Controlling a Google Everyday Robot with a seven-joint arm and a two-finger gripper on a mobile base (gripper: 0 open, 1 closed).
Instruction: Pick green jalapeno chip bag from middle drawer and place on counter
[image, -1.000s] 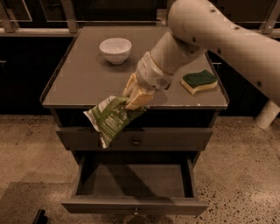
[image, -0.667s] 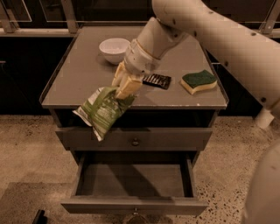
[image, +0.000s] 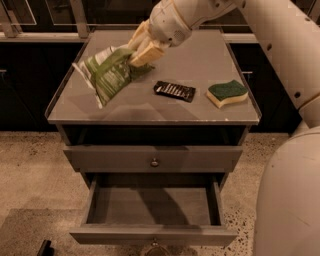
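Over the counter (image: 200, 107), near its back left part, the gripper (image: 142, 50) hangs from the big white arm (image: 260, 30). Its fingers are pinched tight on the top end of the green jalapeno chip bag (image: 107, 75). The bag droops down to the left, above the left side of the counter. A small dark striped wrapper (image: 174, 90) lies flat near the middle. A green-and-yellow sponge (image: 227, 93) sits on the right side. Below, the middle drawer (image: 152, 210) is pulled out. Above it is a shut drawer front (image: 152, 158) with a round knob (image: 154, 162).
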